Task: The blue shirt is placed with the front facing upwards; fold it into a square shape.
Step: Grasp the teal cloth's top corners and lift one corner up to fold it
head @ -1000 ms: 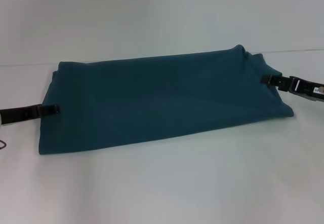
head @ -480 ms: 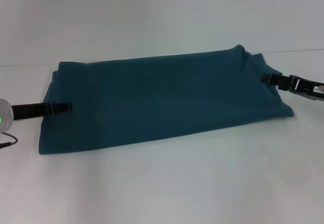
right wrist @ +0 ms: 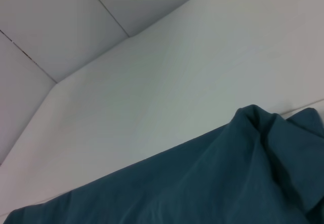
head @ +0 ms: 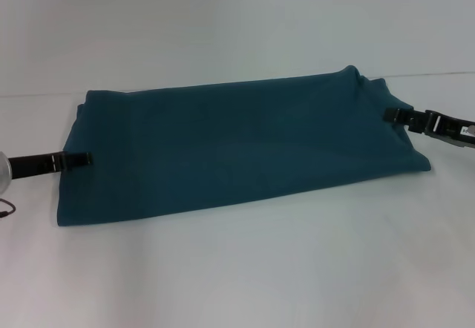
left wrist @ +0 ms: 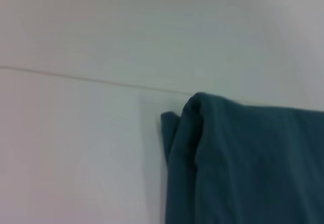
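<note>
On the white worktop [head: 237, 269] in front of me the blue shirt [head: 237, 146] lies folded into a long flat band running left to right, plain teal side up, no print showing. My left gripper [head: 80, 160] comes in low from the left, tip over the shirt's left short edge, touching or just on the cloth; I cannot tell whether its jaws are open or pinching. My right gripper [head: 393, 115] sits at the right short edge where the cloth bunches up a little near the far corner; jaws state I cannot tell either. Left wrist view: layered folded corner of the shirt [left wrist: 243, 168] on the worktop. Right wrist view: rumpled ridge of teal cloth [right wrist: 217, 183], white surface behind
</note>
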Robot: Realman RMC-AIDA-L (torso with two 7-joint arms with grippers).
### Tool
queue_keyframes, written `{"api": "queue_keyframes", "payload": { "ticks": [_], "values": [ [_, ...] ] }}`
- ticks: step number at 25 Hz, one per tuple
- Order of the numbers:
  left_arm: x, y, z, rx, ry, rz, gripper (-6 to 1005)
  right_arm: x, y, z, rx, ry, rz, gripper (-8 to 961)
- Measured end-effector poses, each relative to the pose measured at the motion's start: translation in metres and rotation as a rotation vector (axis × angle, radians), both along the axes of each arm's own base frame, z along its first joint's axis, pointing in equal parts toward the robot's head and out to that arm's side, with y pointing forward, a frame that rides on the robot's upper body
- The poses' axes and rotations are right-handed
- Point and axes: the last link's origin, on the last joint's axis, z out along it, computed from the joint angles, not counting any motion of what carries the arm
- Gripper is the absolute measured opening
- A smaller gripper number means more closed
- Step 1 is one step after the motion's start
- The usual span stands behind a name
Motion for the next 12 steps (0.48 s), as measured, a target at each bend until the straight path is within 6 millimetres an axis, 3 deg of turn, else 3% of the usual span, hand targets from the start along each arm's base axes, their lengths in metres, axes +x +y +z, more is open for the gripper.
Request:
{"api": "queue_keyframes", "payload": {
  "ticks": [5, 12],
  "values": [
    [0.003, 0.000, -0.011, -0.037, 0.000, 0.003, 812, 0.000, 0.000, 0.000, -0.001, 0.001, 0.000, 807],
    [0.012, 0.001, -0.010, -0.025, -0.008, -0.028, 805, 0.000, 0.000, -0.001, -0.005, 0.007, -0.001, 807]
  ]
}}
